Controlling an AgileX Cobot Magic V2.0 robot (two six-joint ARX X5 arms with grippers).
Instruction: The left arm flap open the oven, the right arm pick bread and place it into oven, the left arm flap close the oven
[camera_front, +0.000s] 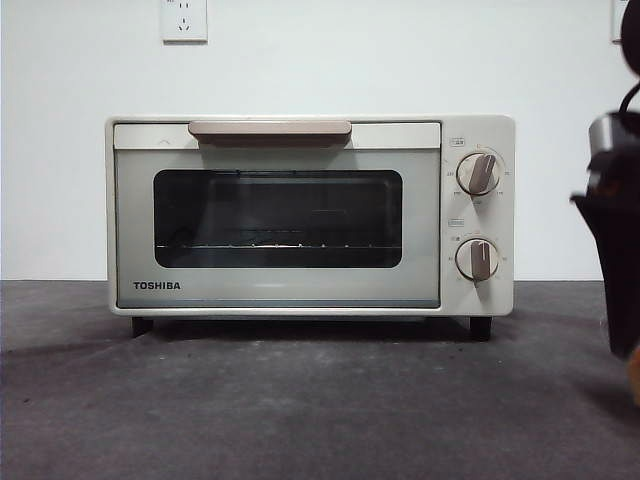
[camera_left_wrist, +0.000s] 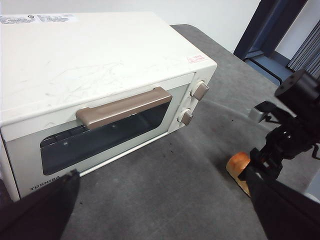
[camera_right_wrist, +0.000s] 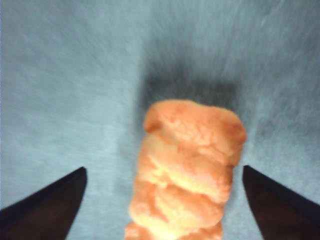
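Right now my right gripper (camera_right_wrist: 162, 200) spread wide, jaws either side of bread (camera_right_wrist: 187, 165), not touching it. Bread lying on dark grey table (camera_left_wrist: 165, 200), off to knob side of oven (camera_front: 310, 215). My left gripper (camera_left_wrist: 165, 210) open too, holding nothing, hovering in front of oven. Oven door shut, beige handle (camera_front: 270, 129) across top, two knobs (camera_front: 478, 173) beside window. Beyond, white wall, socket (camera_front: 184, 19).
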